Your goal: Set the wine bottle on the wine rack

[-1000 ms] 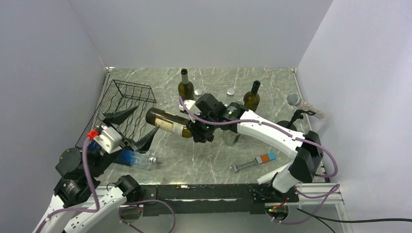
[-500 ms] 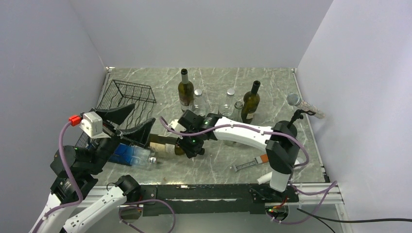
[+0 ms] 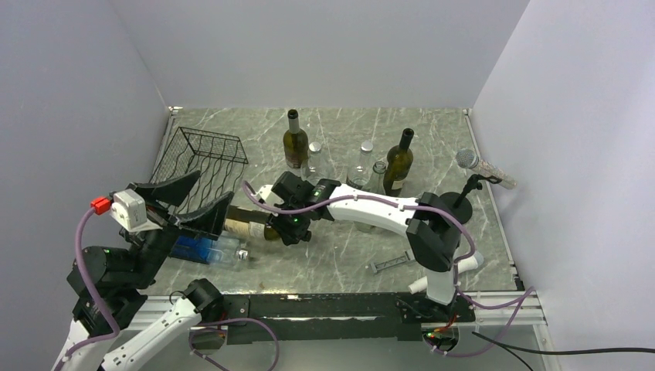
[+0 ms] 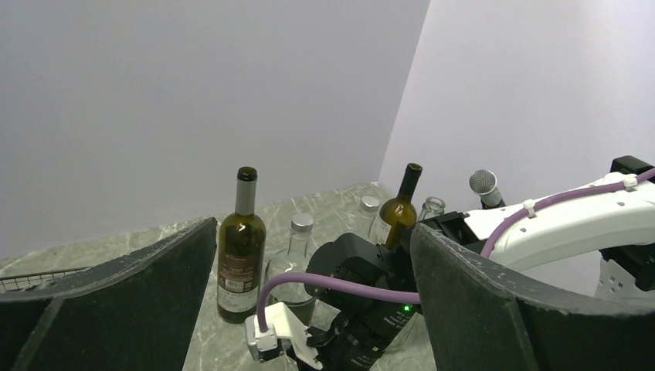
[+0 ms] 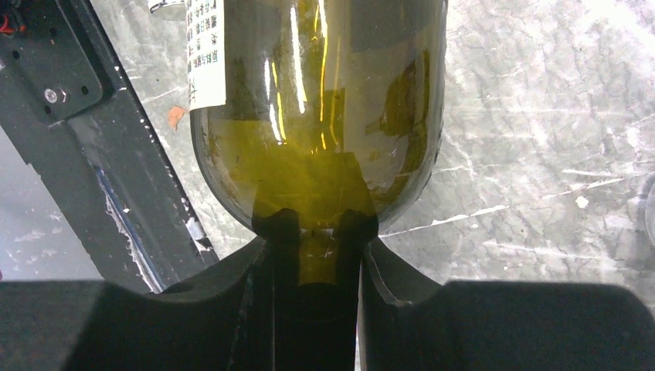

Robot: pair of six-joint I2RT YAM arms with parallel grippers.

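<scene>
A dark green wine bottle (image 3: 249, 227) lies level just above the table, base to the left, near the front of the black wire wine rack (image 3: 202, 158). My right gripper (image 3: 291, 225) is shut on its neck; in the right wrist view the neck sits between my fingers (image 5: 317, 249) and the labelled body (image 5: 317, 116) fills the top. My left gripper (image 3: 189, 207) is wide open and empty, raised above the bottle's base end. In the left wrist view its gripper (image 4: 309, 309) frames the right wrist; the held bottle is out of view there.
Two wine bottles (image 3: 294, 143) (image 3: 399, 158) stand at the back with clear glass bottles (image 3: 363, 166) between them. A blue plastic bottle (image 3: 205, 249) lies under my left gripper. A microphone (image 3: 483, 166) stands at the right. A grey strip lies near the front.
My right arm has carried the bottle leftward and lower, toward the rack's front. My left gripper has drawn back to the left, still open.
</scene>
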